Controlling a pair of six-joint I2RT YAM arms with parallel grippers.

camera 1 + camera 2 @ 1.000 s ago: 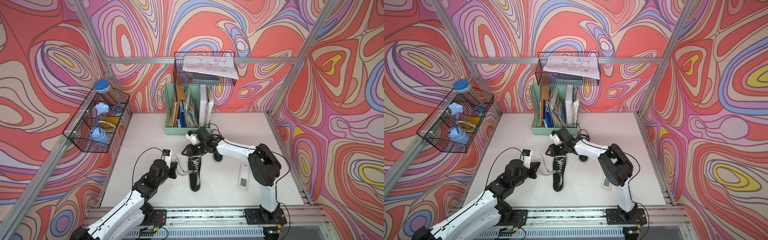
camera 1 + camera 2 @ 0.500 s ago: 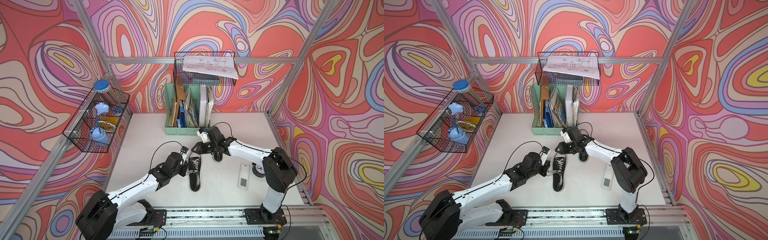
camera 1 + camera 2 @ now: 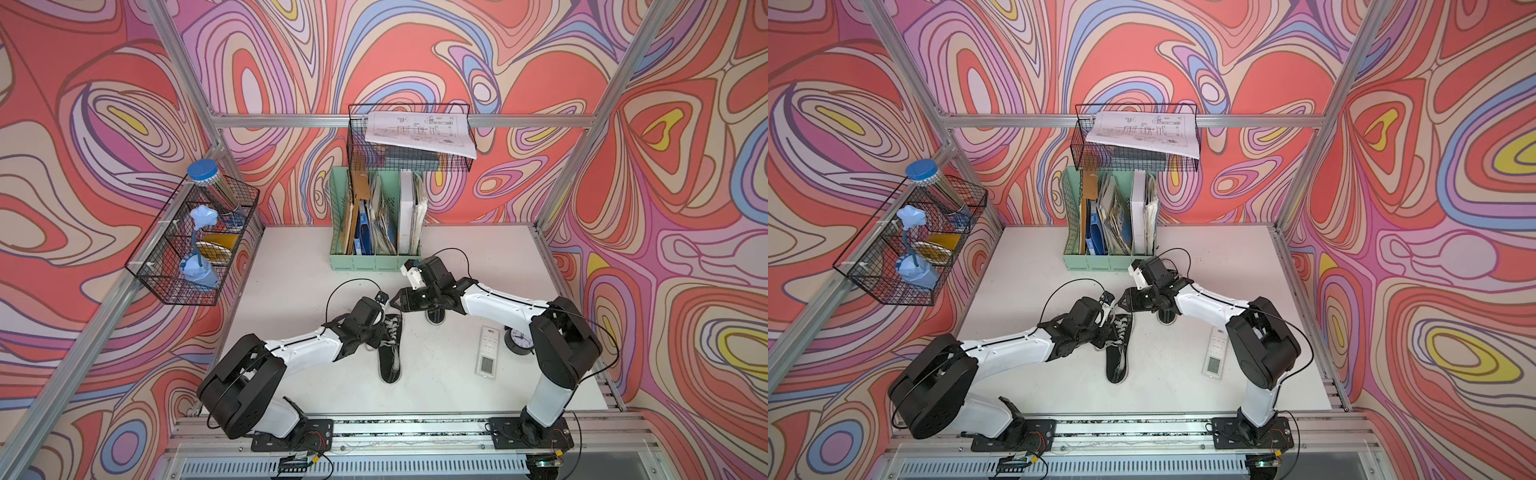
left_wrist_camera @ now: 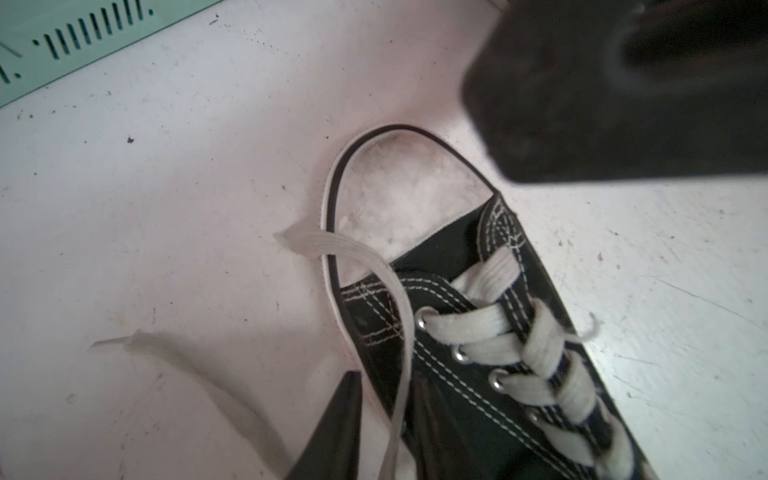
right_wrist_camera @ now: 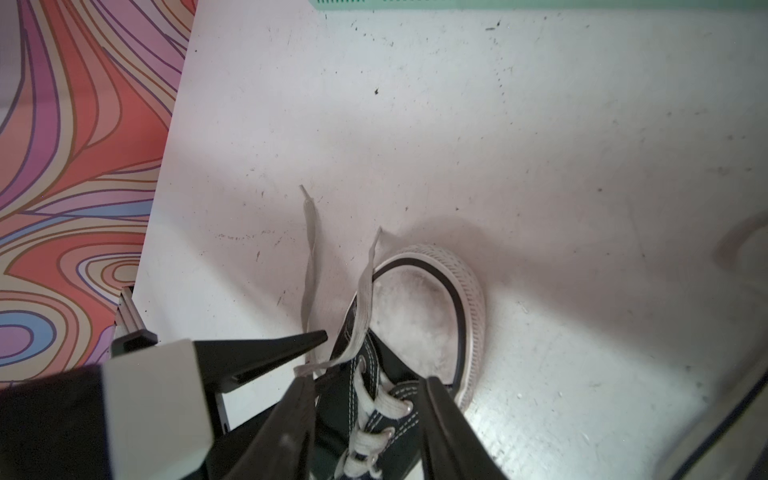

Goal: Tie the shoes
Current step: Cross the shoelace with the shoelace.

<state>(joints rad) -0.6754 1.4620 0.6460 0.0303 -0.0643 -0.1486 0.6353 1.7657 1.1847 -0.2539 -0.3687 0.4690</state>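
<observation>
One black shoe (image 3: 390, 351) with white laces lies mid-table, toe toward the back. The other shoe (image 3: 435, 319) lies mostly under my right arm. My left gripper (image 4: 386, 386) hovers at the near shoe's (image 4: 478, 374) toe end with its jaws apart. One lace strand (image 4: 399, 332) runs loosely between the jaws. A second lace end (image 4: 137, 343) lies on the table. My right gripper (image 5: 368, 382) is open, its fingers (image 5: 440, 415) straddling the lowest eyelets. A lace (image 5: 365, 291) drapes over one fingertip. In both top views the two grippers (image 3: 395, 302) (image 3: 1113, 316) nearly meet above the toe end.
A white remote (image 3: 487, 351) and a small alarm clock (image 3: 517, 341) lie right of the shoes. A green file holder (image 3: 374, 257) stands at the back, under a wire basket (image 3: 409, 162) of papers. Another wire basket (image 3: 187, 253) hangs on the left wall.
My left arm has reached in from the left to the shoe's toe end, and its jaws have gone from shut to apart. My right arm's elbow has swung out to the right.
</observation>
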